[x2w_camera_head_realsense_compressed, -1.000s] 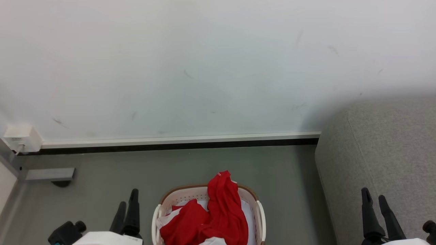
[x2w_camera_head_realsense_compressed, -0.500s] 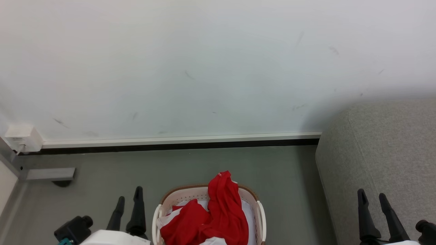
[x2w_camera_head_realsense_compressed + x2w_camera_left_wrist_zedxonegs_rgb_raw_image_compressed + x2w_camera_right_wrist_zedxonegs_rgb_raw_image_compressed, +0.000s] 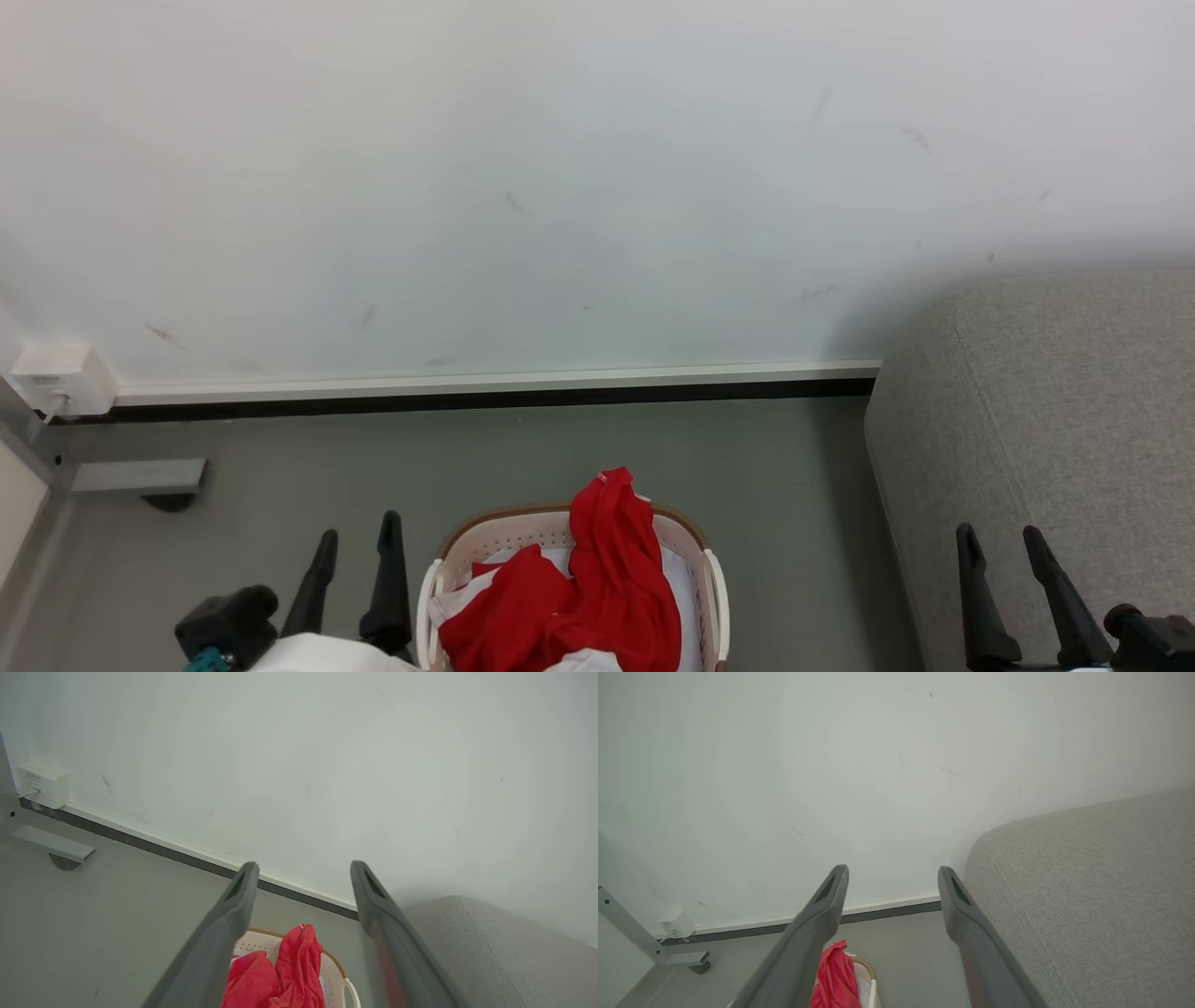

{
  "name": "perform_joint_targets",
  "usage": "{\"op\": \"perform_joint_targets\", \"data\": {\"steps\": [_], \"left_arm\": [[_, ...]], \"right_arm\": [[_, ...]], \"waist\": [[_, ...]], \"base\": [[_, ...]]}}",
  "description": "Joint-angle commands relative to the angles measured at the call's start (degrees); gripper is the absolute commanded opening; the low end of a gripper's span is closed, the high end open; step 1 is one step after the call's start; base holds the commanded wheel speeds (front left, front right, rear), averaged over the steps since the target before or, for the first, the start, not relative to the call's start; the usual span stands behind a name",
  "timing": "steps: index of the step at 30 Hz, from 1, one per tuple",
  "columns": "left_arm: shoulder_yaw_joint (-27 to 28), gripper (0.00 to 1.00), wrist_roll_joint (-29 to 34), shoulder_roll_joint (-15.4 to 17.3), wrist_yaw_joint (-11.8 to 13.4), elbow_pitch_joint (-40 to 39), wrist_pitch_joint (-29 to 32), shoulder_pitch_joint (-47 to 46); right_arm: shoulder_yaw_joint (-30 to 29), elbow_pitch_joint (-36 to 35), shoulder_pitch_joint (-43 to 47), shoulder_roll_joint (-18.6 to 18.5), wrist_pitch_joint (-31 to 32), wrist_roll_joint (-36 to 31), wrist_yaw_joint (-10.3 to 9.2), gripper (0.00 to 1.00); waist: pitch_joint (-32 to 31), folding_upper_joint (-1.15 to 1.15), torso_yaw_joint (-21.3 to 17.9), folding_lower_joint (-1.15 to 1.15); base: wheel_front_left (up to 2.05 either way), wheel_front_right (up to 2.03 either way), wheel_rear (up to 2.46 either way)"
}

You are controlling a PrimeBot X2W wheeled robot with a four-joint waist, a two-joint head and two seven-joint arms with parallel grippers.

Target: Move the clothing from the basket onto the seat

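Here, I am holding my left gripper (image 3: 358,537) at the lower left of the head view, with its two dark fingers spread apart and nothing between them. In the picture it is standing just beside the left wall of the basket (image 3: 428,597), above the grey floor (image 3: 280,457). My right gripper (image 3: 999,541) is showing at the lower right, in front of the seat (image 3: 1055,401). Its fingers are also standing apart and gripping nothing. The clothing (image 3: 607,579) is lying inside the basket at the bottom centre of the frame. One red fold is rising above the brown rim at the far side. White fabric is showing under the red. The seat is occupying the right side of the picture, apart from the basket, with a strip of floor lying between them. A white wall (image 3: 560,187) is filling the upper half.
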Motion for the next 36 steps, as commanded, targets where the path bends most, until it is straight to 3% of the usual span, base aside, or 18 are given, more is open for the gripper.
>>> {"op": "perform_joint_targets", "data": {"steps": [1, 16, 36], "left_arm": [[-0.17, 1.0, 2.51, 0.56, 0.38, -0.63, -0.61, 0.28], [-0.29, 1.0, 11.27, 0.68, 1.08, 0.69, -2.58, 0.84], [-0.05, 1.0, 20.07, 0.7, 2.06, 1.56, -5.05, 1.86]], "right_arm": [[0.25, -0.45, 0.09, -0.62, -0.6, -1.71, -0.06, 1.0], [0.82, 0.32, 0.28, -0.69, -2.6, -9.53, -0.08, 1.0], [-0.9, 3.04, 0.57, -0.74, -4.89, -14.13, -0.09, 1.0]], "waist": [[0.04, 0.0, 0.01, 0.0], [0.03, 0.0, 0.28, 0.0], [-0.09, 0.0, 0.94, 0.0]], "base": [[0.0, 0.0, 0.0], [0.0, 0.0, 0.0], [0.0, 0.0, 0.0]]}}
